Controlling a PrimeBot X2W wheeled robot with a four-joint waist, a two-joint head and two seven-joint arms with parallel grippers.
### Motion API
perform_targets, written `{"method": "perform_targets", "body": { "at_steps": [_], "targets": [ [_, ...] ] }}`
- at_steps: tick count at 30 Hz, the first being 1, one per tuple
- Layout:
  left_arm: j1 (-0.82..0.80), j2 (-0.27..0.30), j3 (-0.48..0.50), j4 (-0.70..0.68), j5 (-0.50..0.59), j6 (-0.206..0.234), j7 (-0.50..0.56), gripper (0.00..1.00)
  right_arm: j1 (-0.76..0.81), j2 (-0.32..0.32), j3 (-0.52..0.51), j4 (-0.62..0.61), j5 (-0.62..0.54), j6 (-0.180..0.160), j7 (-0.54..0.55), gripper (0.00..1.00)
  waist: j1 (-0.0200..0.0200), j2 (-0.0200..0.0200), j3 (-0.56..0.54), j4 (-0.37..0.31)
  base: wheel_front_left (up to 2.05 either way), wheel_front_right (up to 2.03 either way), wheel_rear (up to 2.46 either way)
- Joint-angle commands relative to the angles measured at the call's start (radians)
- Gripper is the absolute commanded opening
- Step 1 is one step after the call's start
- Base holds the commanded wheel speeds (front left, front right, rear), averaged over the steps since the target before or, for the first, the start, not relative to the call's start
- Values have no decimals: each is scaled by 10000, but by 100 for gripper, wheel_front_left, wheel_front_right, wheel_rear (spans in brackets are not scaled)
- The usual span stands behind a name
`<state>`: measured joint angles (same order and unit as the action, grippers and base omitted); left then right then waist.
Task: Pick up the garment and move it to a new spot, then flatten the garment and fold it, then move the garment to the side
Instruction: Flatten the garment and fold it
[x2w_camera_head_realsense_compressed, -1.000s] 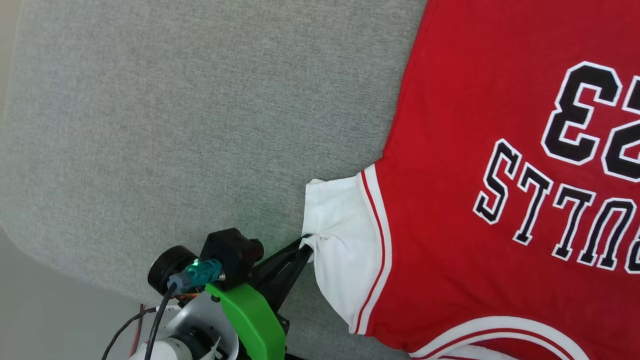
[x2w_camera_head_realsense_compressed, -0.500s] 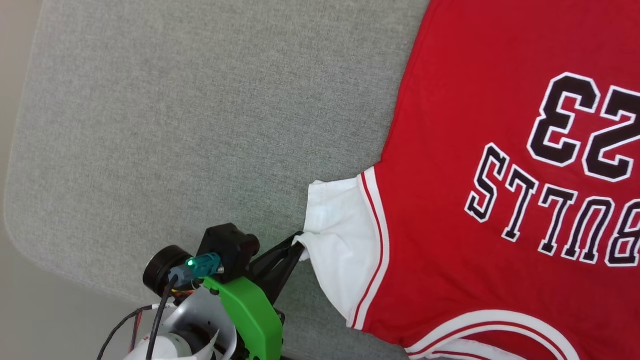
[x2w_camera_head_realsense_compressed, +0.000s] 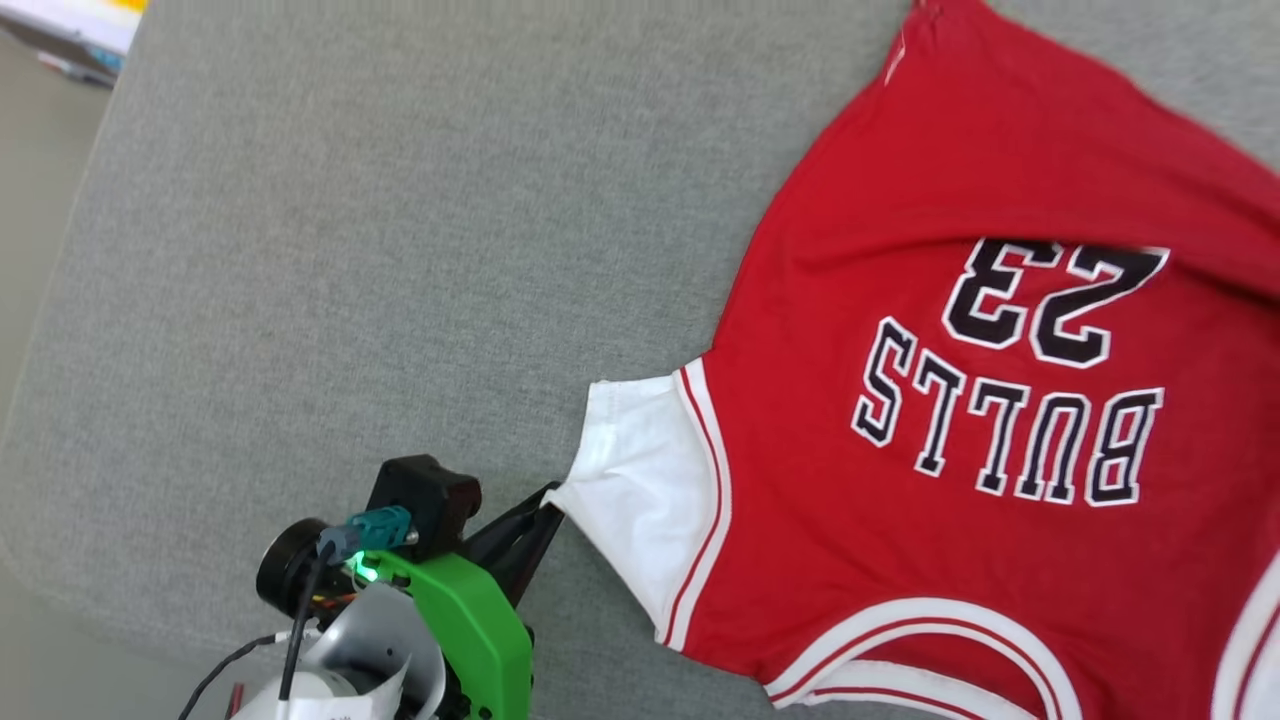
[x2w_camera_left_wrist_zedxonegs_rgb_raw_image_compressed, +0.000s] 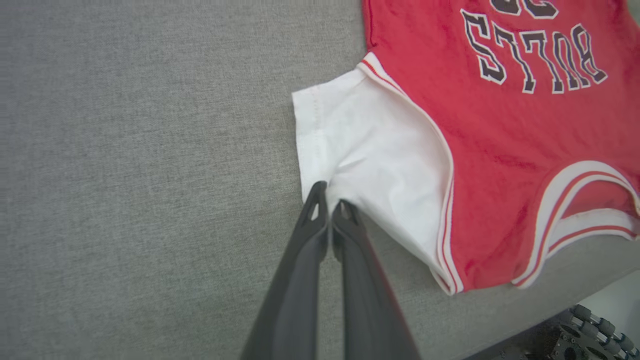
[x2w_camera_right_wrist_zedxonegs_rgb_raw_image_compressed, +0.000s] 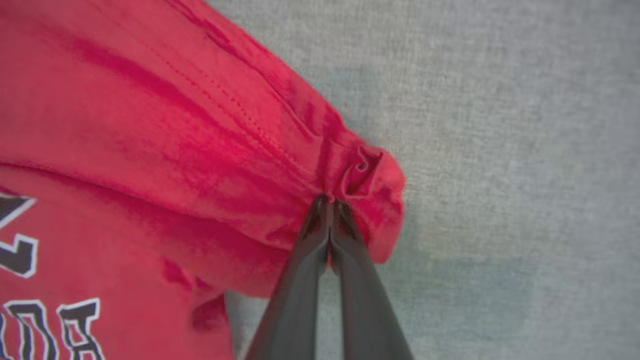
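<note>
The garment (x2w_camera_head_realsense_compressed: 900, 250) lies front up on the grey cloth surface at the right of the head view, its black letters and numerals upside down to me. My left gripper (x2w_camera_head_realsense_compressed: 545, 505) is shut on the edge of its white sleeve (x2w_camera_head_realsense_compressed: 640, 480); in the left wrist view the two fingertips (x2w_camera_left_wrist_zedxonegs_rgb_raw_image_compressed: 315, 200) pinch the sleeve (x2w_camera_left_wrist_zedxonegs_rgb_raw_image_compressed: 370, 145) cuff together. My right gripper (x2w_camera_right_wrist_zedxonegs_rgb_raw_image_compressed: 327, 202) is shut on a bunched red corner of the garment (x2w_camera_right_wrist_zedxonegs_rgb_raw_image_compressed: 200, 135) at its hem, the cloth puckered around the fingertips. The hem area looks lifted and folded over part of the numerals.
The grey padded surface (x2w_camera_head_realsense_compressed: 350, 250) spreads wide to the left of the garment. Its rounded edge runs along the left and bottom of the head view, with pale floor (x2w_camera_head_realsense_compressed: 40, 200) beyond. Some flat items (x2w_camera_head_realsense_compressed: 70, 25) lie at the top left corner.
The head camera has shifted, showing more of the garment. The garment's far hem has come nearer and folds over the numerals. The left gripper keeps its hold on the sleeve.
</note>
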<state>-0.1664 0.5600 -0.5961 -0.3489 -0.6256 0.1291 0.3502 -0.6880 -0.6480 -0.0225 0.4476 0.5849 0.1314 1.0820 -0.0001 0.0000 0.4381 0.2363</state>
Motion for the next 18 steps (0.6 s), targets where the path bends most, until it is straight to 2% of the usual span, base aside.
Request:
{"method": "perform_targets", "body": {
  "at_steps": [1,6,18],
  "targets": [
    [151,-15,73,105,-153,64,-127,0,687,111,-118,-41,117,-7,43,0,1,0,-907,-678,0,0,0],
    [262,-152,182,332,-252,118,-464,0,2089,258,-610,-800,493,-7,-124,0,1,0,-1532,-1046,0,0,0],
    [568,-392,299,664,-554,338,-731,0,6125,1571,-2176,-3818,747,-7,166,0,1,0,-2483,-1628,0,0,0]
  ]
}}
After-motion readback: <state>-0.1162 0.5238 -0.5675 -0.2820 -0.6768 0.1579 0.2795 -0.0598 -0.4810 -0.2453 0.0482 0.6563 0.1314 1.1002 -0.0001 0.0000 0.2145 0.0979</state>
